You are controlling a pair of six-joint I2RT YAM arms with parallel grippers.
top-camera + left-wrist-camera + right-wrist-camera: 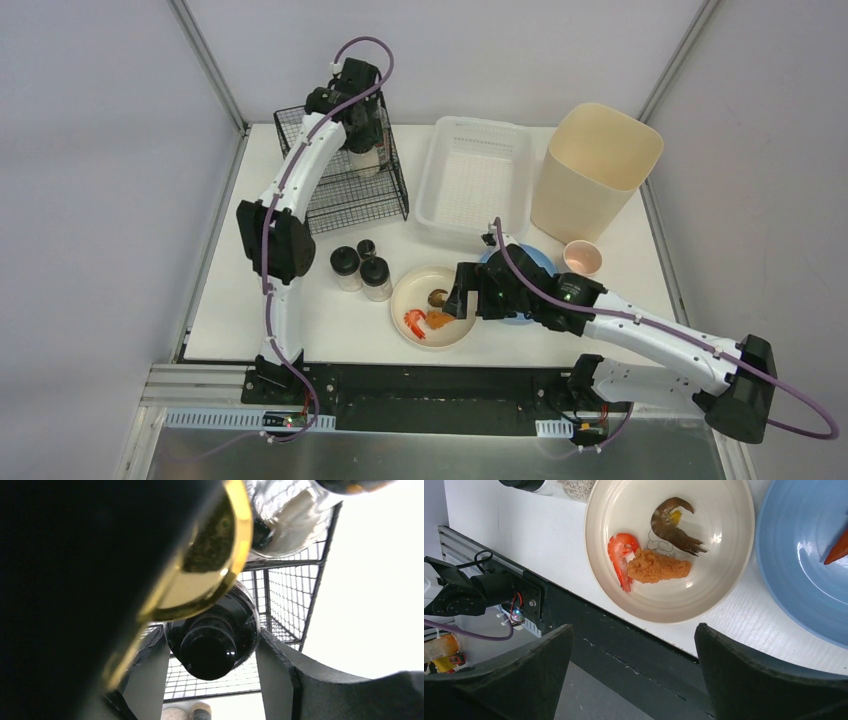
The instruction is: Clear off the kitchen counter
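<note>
The kitchen counter [330,325] is a plain, matte white rectangle lying just beyond the black rail that carries the arm bases, its long axis running left to right across the top view and its short sides pointing away from the arms. A cream bowl [402,292] sits near the middle of its near edge. Far back and left of the bowl stands a black wire basket [350,190]; over it the left gripper [212,645] is closed on a dark-capped jar [210,625], one finger pressed against each side. Just left of the bowl, three more dark-capped jars [362,267] stand close together on the bare white surface. In the bowl lie an orange shrimp [620,555], a breaded fried piece [656,567] and a dark brown shrimp [671,525]. The right gripper [634,630] hangs over the bowl's right side with its fingers spread wide apart, holding nothing. Behind the bowl is a white slotted basket [470,180]. Touching the bowl's right side is a blue plate [535,262], then a small pink cup [582,258], and further back to the right a tall tan bin [595,170].
</note>
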